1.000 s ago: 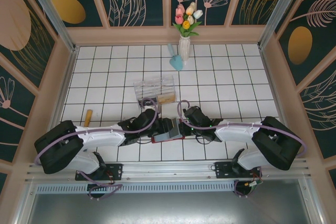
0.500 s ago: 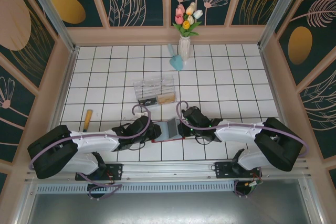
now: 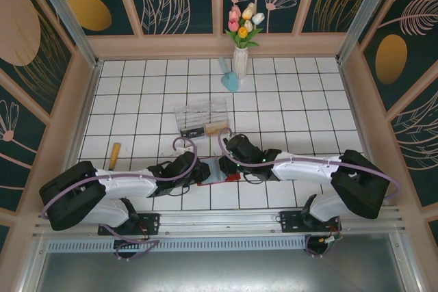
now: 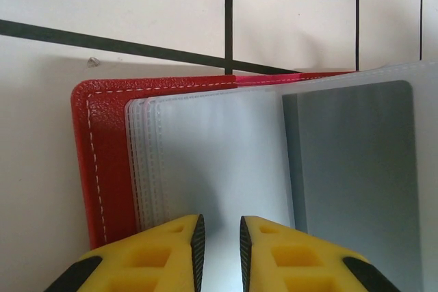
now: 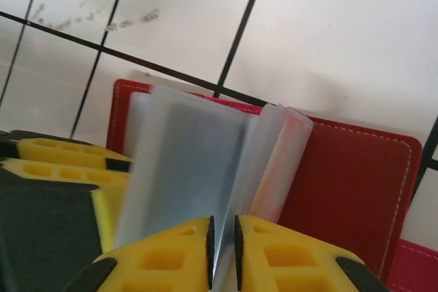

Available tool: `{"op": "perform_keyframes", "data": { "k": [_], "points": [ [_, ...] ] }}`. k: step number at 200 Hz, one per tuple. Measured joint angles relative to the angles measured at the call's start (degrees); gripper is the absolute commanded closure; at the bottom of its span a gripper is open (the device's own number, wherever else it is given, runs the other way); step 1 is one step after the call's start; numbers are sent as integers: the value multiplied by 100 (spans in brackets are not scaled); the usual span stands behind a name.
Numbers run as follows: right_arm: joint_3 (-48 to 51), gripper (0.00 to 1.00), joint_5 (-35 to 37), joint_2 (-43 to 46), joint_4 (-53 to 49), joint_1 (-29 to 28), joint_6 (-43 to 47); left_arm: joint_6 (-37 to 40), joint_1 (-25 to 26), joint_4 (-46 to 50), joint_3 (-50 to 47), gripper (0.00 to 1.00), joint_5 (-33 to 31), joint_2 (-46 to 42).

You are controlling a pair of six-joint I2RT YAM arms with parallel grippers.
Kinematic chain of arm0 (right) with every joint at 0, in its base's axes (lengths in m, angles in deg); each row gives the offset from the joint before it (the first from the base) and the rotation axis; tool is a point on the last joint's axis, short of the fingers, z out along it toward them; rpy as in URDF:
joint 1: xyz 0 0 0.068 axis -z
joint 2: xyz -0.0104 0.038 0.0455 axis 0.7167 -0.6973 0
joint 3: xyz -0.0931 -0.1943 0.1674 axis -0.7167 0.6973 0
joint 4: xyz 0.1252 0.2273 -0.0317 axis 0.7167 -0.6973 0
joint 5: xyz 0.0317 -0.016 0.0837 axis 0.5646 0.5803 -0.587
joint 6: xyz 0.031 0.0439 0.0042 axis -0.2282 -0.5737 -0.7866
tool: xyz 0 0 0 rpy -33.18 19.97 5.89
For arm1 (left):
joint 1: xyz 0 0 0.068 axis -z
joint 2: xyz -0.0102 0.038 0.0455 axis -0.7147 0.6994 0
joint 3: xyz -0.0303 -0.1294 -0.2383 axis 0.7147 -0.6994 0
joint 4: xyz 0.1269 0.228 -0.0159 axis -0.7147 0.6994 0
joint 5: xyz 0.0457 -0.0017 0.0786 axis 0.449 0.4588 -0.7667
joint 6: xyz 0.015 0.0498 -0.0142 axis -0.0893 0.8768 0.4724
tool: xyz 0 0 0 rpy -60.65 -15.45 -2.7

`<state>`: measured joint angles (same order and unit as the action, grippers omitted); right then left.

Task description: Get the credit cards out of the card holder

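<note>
The left gripper (image 4: 219, 237) has its yellow fingers drawn in to a narrow slit, just over the stack of clear sleeves (image 4: 219, 148) that belongs to the card holder (image 4: 102, 162). The right gripper (image 5: 222, 244) is clenched tightly on a single translucent leaf, which it holds upright off the stack. That leaf is blurred in the right wrist view, so whether a card sits inside it cannot be told. The card holder lies open and flat on the white tiled table (image 3: 287, 100), close to the near edge and between the two grippers. Its long axis runs left to right across the table, and its red covers are spread to either side. From the left wrist, the stitched red cover shows at the left. The sleeves fan over it toward the right, and a grey card (image 4: 356, 169) is visible through one of them. From the right wrist, the other red cover lies flat to the right of the raised leaf, with the pinker snap tab (image 5: 410, 268) at its near right corner. The left gripper's fingers sit at the opposite side of the holder. Behind the holder, well apart from it, stands a clear plastic box (image 3: 200, 117). Farther back, a vase of tulips (image 3: 240, 63) stands by the wall with a teal object (image 3: 231, 81) just beside it. A small tan stick (image 3: 115, 153) lies off to the left.
</note>
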<state>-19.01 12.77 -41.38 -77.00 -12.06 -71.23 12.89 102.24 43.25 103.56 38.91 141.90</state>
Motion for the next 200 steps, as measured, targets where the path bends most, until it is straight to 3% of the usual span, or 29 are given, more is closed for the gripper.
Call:
{"op": "perform_keyframes", "data": {
  "k": [136, 200],
  "points": [
    [-509, 57, 223, -201, -216, -227, 151, -4, 0, -90, -39, 74, 4, 0],
    [-861, 57, 216, -791, -164, -208, 243, -4, 0, -92, -39, 74, 15, 0]
  ]
}}
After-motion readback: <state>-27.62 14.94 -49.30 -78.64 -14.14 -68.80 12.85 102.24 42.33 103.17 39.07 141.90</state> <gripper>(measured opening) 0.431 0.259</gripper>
